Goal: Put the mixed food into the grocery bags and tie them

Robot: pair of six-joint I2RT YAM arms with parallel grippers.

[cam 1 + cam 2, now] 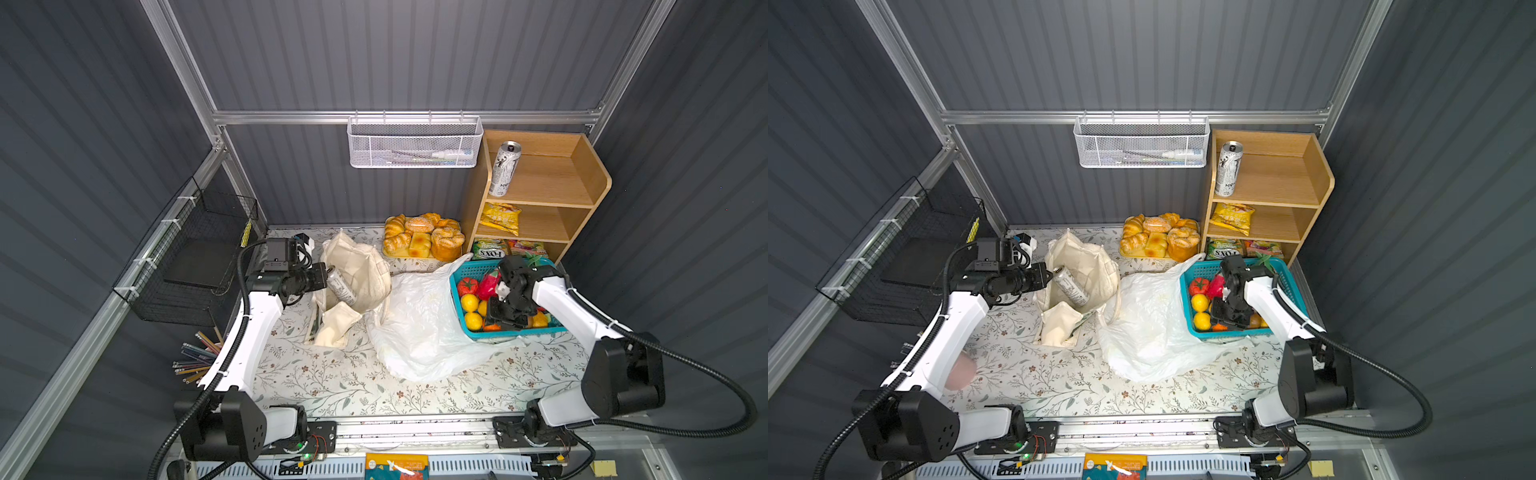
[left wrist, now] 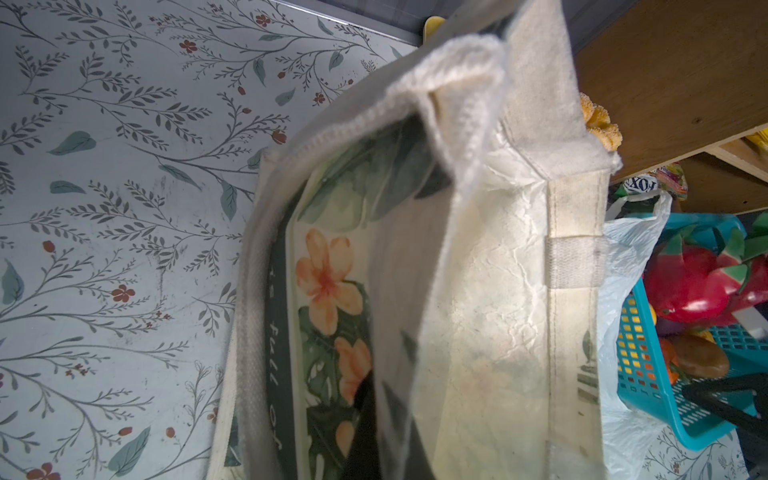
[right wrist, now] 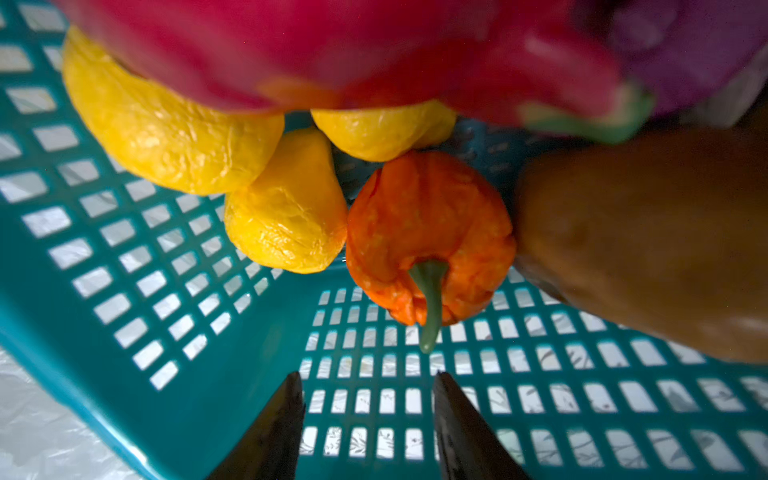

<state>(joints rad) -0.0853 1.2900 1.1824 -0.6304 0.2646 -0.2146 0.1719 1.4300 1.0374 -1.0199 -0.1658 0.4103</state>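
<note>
Tote (image 1: 360, 266) is lying left of plastic bag (image 1: 415, 328), basket (image 1: 515, 332) sitting right of it, shelf (image 1: 582, 170) standing behind, holding can (image 1: 504, 168).

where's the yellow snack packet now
In both top views the yellow snack packet lies on the middle shelf of the wooden shelf unit, back right, below the upright drink can, above the sweet packets.

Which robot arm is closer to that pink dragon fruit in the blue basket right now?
Right. The right end effector sits open inside the turquoise basket, beside the dragon fruit. The left end effector is far off, at the cream tote.
</note>
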